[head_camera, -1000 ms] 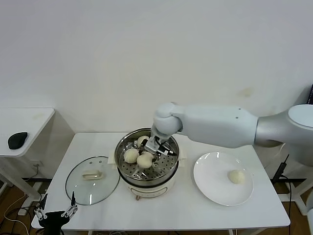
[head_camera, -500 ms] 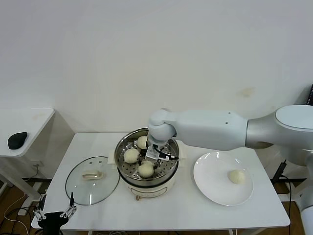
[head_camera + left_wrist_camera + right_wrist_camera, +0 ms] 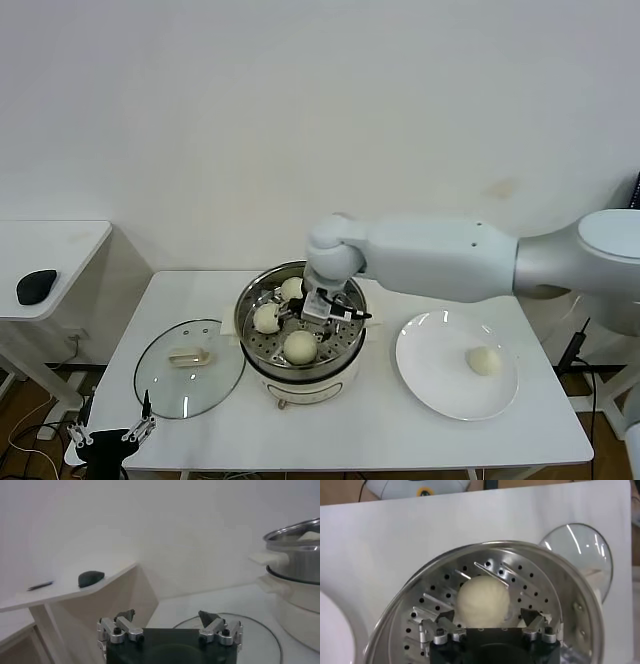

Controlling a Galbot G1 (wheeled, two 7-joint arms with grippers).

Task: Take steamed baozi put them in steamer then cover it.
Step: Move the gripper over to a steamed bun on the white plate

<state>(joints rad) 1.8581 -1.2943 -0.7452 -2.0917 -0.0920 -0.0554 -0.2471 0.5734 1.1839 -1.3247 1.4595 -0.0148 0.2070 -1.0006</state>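
Head view: right gripper (image 3: 318,312) spread open over the steamer (image 3: 300,375).
Three steamed baozi (image 3: 300,346) sit on its tray, one on the plate (image 3: 430,385). The cover (image 3: 190,366) lies flat, handle lengthwise left-right; left gripper (image 3: 112,430) open below.

Plain white wall (image 3: 300,110) behind white table (image 3: 400,420). Second white desk (image 3: 50,245) off its left edge, dark object (image 3: 36,285) on it, maybe a mouse. Wood floor (image 3: 20,410), cables.
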